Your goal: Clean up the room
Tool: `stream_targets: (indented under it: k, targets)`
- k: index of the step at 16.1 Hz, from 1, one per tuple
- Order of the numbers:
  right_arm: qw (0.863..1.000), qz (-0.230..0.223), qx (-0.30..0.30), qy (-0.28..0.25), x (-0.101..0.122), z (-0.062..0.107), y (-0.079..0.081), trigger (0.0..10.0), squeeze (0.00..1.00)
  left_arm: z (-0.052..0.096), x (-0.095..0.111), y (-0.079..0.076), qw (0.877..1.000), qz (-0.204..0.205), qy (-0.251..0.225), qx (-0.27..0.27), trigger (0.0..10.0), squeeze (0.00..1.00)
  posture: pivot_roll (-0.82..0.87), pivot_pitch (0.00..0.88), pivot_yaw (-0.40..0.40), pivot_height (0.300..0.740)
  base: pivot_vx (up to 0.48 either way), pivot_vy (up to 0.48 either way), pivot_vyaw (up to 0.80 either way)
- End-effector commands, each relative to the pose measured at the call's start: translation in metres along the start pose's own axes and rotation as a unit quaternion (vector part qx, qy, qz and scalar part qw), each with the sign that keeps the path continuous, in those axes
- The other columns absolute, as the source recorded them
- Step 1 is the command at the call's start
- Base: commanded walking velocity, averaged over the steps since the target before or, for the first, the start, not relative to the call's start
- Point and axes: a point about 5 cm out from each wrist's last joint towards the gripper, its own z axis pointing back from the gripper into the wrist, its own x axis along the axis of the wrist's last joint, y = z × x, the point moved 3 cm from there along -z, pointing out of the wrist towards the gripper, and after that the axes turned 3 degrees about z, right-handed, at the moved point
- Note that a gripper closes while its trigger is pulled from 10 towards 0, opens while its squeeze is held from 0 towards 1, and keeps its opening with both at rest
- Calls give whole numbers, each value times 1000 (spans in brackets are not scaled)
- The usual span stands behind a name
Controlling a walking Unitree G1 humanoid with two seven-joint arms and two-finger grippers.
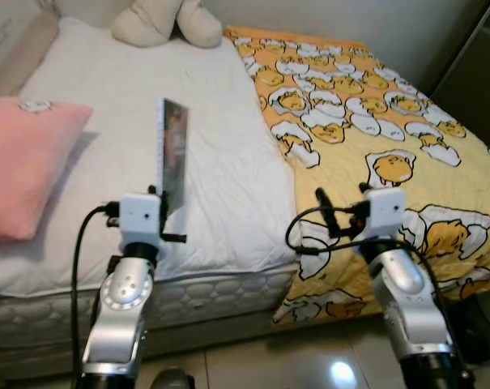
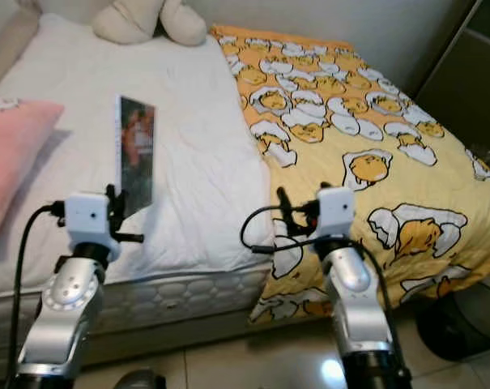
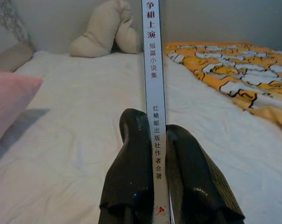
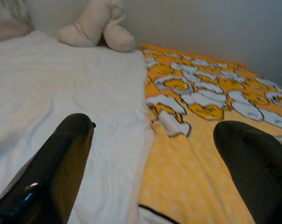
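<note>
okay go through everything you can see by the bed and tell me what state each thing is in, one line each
Book: upright, held above the white sheet.
Left gripper: shut on the book's spine.
Right gripper: open, holding nothing, over the bed edge.
Yellow blanket: spread over the right side of the bed, hanging over the edge.
Pink pillow: propped up at a tilt on the left.
Plush toy: lying at the far end.
White sheet: uncovered, slightly creased.

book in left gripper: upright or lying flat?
Upright. The book stands on edge above the bed, its spine clamped between the left gripper fingers.
</note>
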Motion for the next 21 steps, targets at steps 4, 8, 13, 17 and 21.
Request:
stream_targets:
  k: [4,8,13,17,21]
  targets:
    - [1000,-2,2,-4,2,-7,-3,10000,518,-7,14,-10,1000,-11,-20,-4,0,39,114,0,-111,740,0,420,0]
    - [999,-1,-30,17,-5,-6,-11,10000,369,-24,13,-6,1000,2,3,0,0,0,83,0,-84,740,0,0,0]
    - [999,-30,-28,5,-5,3,-1,10000,459,-26,14,4,1000,-10,8,1,0,0,99,0,-83,740,0,0,408]
    - [999,-32,13,16,-10,-1,17,10000,482,-26,17,-5,1000,-12,4,2,0,0,139,0,-112,740,0,0,483]
    - [999,-41,18,17,-11,-10,20,10000,502,-17,6,-15,999,-11,23,-37,0,0,196,0,-141,740,0,0,477]
